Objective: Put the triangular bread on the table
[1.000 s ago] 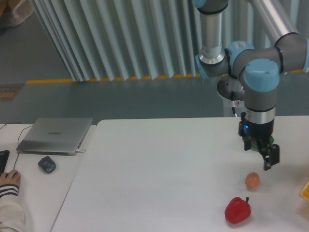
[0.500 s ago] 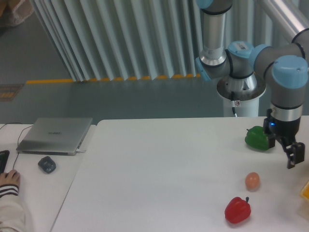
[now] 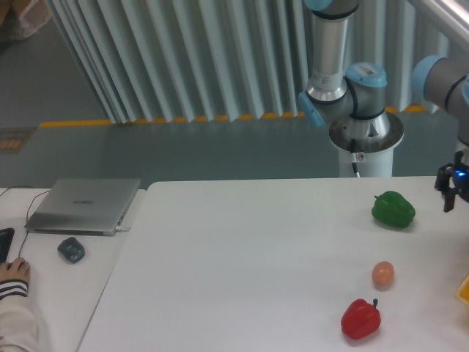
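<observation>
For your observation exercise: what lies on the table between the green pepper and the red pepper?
In the fixed camera view, a small tan egg lies between the green pepper and red pepper.

Smooth white table [image 3: 242,249]; glossy plastic-looking peppers, green [image 3: 393,210] and red [image 3: 361,319].

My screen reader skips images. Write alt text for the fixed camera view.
A robot arm's gripper sits at the right frame edge above a white table holding a green pepper, a tan ball, a red pepper and a sliver of yellow-orange bread.
</observation>
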